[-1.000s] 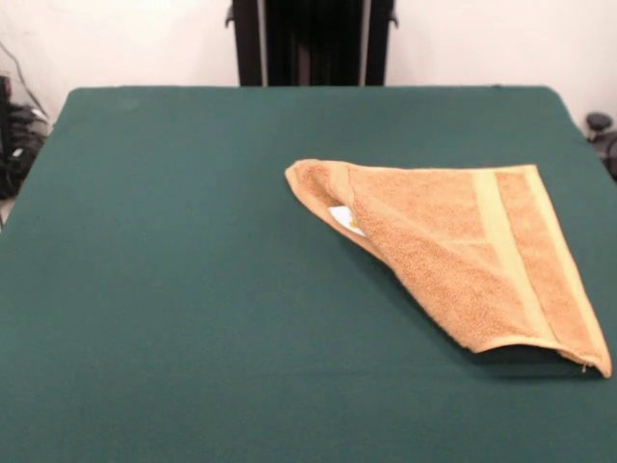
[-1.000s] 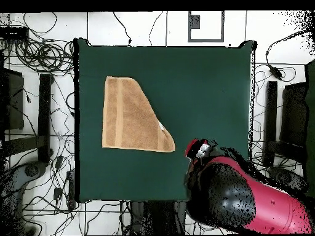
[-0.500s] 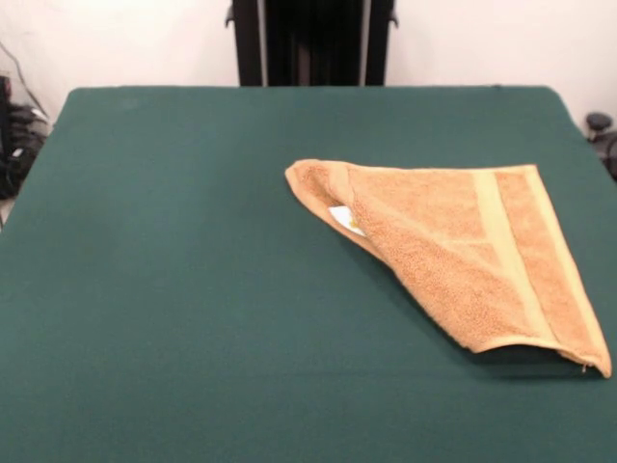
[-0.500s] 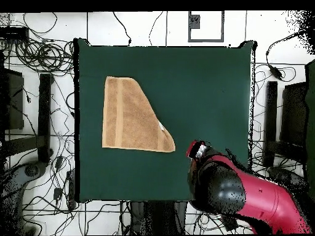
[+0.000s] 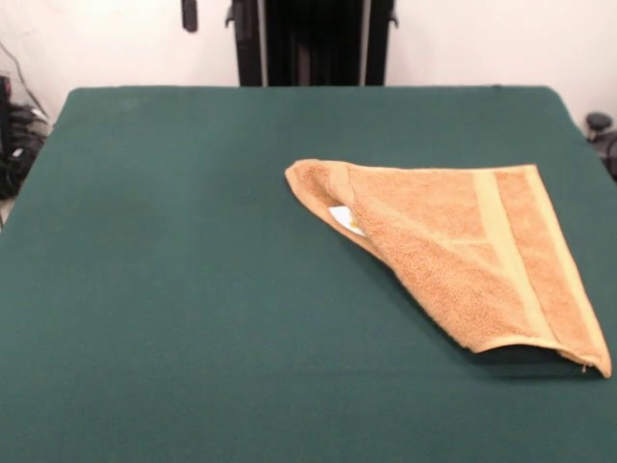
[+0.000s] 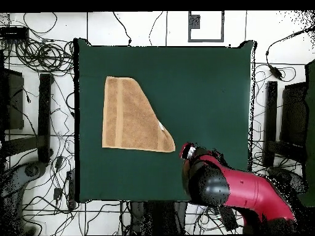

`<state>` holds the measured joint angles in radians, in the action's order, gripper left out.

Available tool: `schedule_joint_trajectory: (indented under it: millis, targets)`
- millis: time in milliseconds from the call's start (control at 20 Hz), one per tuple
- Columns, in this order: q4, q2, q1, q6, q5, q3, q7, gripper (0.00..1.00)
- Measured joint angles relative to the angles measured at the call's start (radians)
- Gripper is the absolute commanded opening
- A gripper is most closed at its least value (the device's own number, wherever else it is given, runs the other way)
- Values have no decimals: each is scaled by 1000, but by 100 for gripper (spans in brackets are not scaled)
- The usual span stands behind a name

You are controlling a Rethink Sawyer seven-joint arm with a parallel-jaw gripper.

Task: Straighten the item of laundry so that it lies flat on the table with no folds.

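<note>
My end effector (image 6: 187, 150) hangs over the bench (image 6: 203, 92) just off the towel's (image 6: 130, 117) pointed corner; it is open, and it isn't touching the cloth. In the overhead view, left to right: the towel lies folded over into a rough triangle, white label (image 5: 346, 219) showing at the fold, then bare green felt

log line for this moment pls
tan-orange terry towel: folded diagonally, white label showing | dark green table | gripper: beside towel corner, not touching
</note>
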<state>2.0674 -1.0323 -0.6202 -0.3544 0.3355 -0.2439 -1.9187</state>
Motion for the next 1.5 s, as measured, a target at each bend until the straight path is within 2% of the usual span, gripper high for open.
schedule_joint_trajectory:
  millis: [400, 750, 1000, 1500]
  targets:
    - [1, 113, 28, 108, 59, 0, 0, 100]
    - [4, 200, 67, 229, 60, 23, 0, 100]
    - [15, 248, 138, 336, 29, 69, 0, 100]
    - [23, 272, 222, 398, -64, 124, 0, 100]
